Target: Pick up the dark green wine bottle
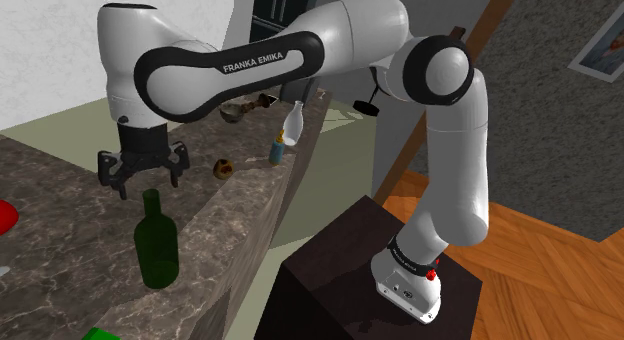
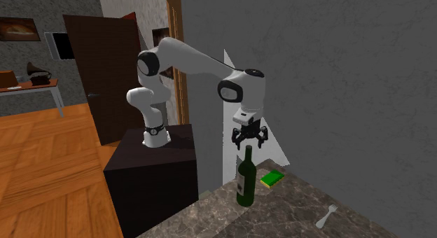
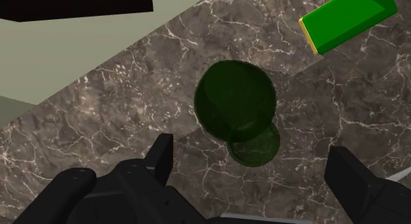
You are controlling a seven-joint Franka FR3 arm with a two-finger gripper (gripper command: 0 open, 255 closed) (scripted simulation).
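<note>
the dark marbled table (image 1: 60, 278) is carrying the dark green wine bottle (image 1: 157, 246), which is standing upright near the table's edge beside the stand. with its translucent body, the bottle is probably behaving like glass: heavy, rigid, slick, and breakable if tipped. the end effector (image 1: 145, 180) is hovering just above it, fingers spread wide and touching nothing. the narrow neck is likely offering the surest hold, with a centred, firm squeeze guarding against slipping.

The green bottle (image 3: 235, 104) stands on the marbled worktop (image 3: 112, 117) just ahead of the parted fingers (image 3: 163, 155), a green block (image 3: 348, 20) nearby
</note>
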